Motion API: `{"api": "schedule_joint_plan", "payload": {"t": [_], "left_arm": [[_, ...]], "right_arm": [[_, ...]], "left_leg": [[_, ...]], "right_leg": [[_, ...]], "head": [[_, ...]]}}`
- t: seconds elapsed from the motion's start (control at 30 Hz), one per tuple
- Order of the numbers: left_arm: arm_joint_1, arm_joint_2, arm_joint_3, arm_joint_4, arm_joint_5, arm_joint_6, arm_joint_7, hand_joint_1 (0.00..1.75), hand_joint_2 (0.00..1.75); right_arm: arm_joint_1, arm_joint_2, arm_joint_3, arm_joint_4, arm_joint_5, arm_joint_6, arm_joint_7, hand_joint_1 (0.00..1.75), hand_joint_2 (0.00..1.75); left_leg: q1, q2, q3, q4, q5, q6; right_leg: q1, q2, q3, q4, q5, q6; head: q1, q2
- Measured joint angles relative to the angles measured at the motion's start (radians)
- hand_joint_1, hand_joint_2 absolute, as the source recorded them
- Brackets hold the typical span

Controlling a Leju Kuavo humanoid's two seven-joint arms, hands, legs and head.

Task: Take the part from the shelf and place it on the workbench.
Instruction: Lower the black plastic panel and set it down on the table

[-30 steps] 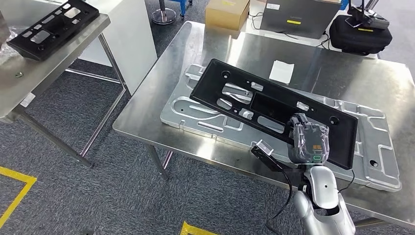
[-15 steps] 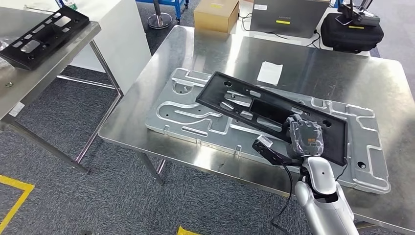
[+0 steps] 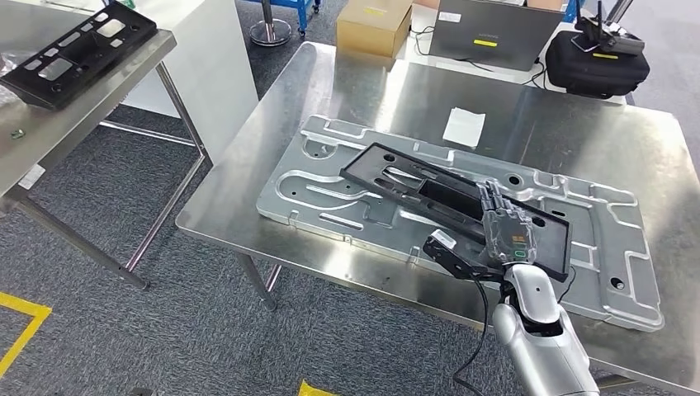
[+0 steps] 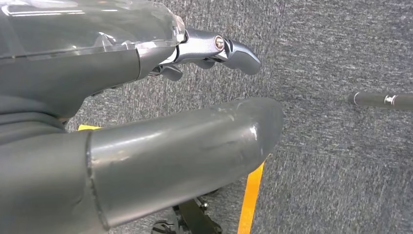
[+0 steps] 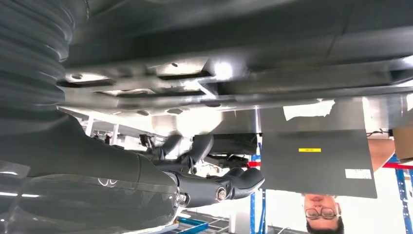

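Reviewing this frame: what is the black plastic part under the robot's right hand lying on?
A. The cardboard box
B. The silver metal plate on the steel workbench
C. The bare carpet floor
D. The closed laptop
B. In the head view the black plastic part lies across the silver metal plate on the steel workbench, with the right hand on its near end.
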Motion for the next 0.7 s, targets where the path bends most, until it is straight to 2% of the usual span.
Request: {"api": "schedule_joint_plan", "payload": {"t": [0.07, 0.1, 0.13, 0.23, 0.27, 0.33, 0.4, 0.43, 0.47, 0.5, 0.6, 0.63, 0.7], "left_arm": [[0.000, 0.000, 0.000, 0.000, 0.000, 0.000, 0.002, 0.00, 0.00], [0.000, 0.000, 0.000, 0.000, 0.000, 0.000, 0.003, 0.00, 0.00], [0.000, 0.001, -0.001, 0.000, 0.000, 0.000, 0.004, 0.00, 0.00], [0.000, 0.001, -0.001, 0.000, 0.001, -0.001, 0.008, 0.00, 0.00], [0.000, 0.002, -0.001, 0.000, 0.001, -0.003, 0.010, 0.00, 0.00], [0.000, 0.003, -0.001, 0.000, 0.008, -0.013, 0.011, 0.00, 0.00], [0.002, 0.004, -0.001, 0.000, 0.016, -0.028, 0.007, 0.00, 0.00], [0.003, 0.004, -0.001, 0.000, 0.019, -0.034, 0.004, 0.00, 0.00], [0.004, 0.004, -0.001, 0.000, 0.020, -0.040, 0.000, 0.00, 0.00], [0.005, 0.004, -0.001, 0.000, 0.021, -0.043, -0.002, 0.00, 0.00], [0.003, 0.005, -0.001, 0.000, 0.024, -0.048, -0.007, 0.00, 0.00], [0.003, 0.005, -0.001, 0.000, 0.024, -0.048, -0.007, 0.00, 0.00], [0.004, 0.005, -0.001, 0.000, 0.026, -0.049, -0.008, 0.00, 0.00]], "right_arm": [[-0.003, -0.001, 0.000, 0.006, -0.002, -0.001, -0.002, 0.00, 1.75], [-0.005, -0.001, 0.000, 0.009, -0.003, -0.002, -0.003, 0.00, 1.75], [-0.006, -0.001, 0.000, 0.012, -0.005, -0.003, -0.005, 0.00, 1.75], [-0.007, -0.001, 0.001, 0.024, -0.011, -0.010, -0.009, 0.00, 1.75], [-0.008, -0.001, 0.001, 0.027, -0.012, -0.013, -0.010, 0.00, 1.75], [-0.008, -0.001, 0.001, 0.033, -0.013, -0.021, -0.014, 0.00, 1.75], [-0.007, -0.001, 0.001, 0.038, -0.014, -0.027, -0.017, 0.00, 1.75], [-0.007, -0.001, 0.001, 0.039, -0.015, -0.029, -0.019, 0.00, 1.75], [-0.006, -0.001, 0.001, 0.040, -0.015, -0.031, -0.020, 0.00, 1.75], [-0.006, -0.001, 0.001, 0.041, -0.015, -0.032, -0.021, 0.00, 1.75], [-0.005, -0.001, 0.002, 0.040, -0.015, -0.034, -0.023, 0.00, 1.75], [-0.005, -0.001, 0.002, 0.040, -0.016, -0.035, -0.024, 0.00, 1.75], [-0.002, 0.000, 0.002, 0.040, -0.016, -0.037, -0.025, 0.00, 1.75]], "left_leg": [[0.000, -0.001, 0.000, 0.005, -0.004, -0.007], [-0.001, -0.001, 0.000, 0.008, -0.006, -0.012], [-0.003, -0.001, -0.001, 0.009, -0.007, -0.018], [-0.002, -0.002, -0.001, 0.009, -0.008, -0.036], [0.000, -0.002, -0.004, 0.019, -0.018, -0.041], [0.002, -0.002, -0.036, 0.098, -0.072, -0.047], [0.002, -0.002, -0.090, 0.229, -0.144, -0.050], [0.002, -0.001, -0.107, 0.275, -0.162, -0.051], [0.002, -0.001, -0.108, 0.289, -0.161, -0.051], [0.002, -0.001, -0.088, 0.258, -0.139, -0.049], [0.000, -0.002, 0.015, 0.070, -0.062, -0.040], [-0.002, -0.003, 0.031, 0.037, -0.053, -0.036], [-0.007, -0.004, 0.031, 0.027, -0.043, -0.027]], "right_leg": [[-0.003, -0.002, 0.071, -0.135, 0.060, 0.001], [-0.002, -0.001, 0.097, -0.187, 0.076, -0.002], [0.000, -0.001, 0.112, -0.217, 0.082, -0.006], [0.004, 0.001, 0.115, -0.230, 0.085, -0.023], [0.002, 0.001, 0.117, -0.234, 0.087, -0.031], [0.000, -0.003, 0.119, -0.238, 0.093, -0.043], [0.004, -0.005, 0.115, -0.235, 0.096, -0.048], [0.006, -0.005, 0.113, -0.232, 0.096, -0.048], [0.007, -0.005, 0.110, -0.229, 0.096, -0.048], [0.007, -0.004, 0.108, -0.226, 0.096, -0.048], [0.010, -0.002, 0.101, -0.216, 0.097, -0.045], [0.011, -0.002, 0.099, -0.214, 0.099, -0.040], [0.012, -0.001, 0.095, -0.214, 0.107, -0.027]], "head": [[0.000, 0.000], [0.000, 0.000], [-0.001, 0.000], [-0.002, 0.000], [-0.004, 0.000], [-0.008, 0.000], [-0.012, 0.000], [-0.012, 0.000], [-0.012, 0.000], [-0.012, 0.000], [-0.012, 0.000], [-0.011, 0.000], [-0.011, 0.000]]}}
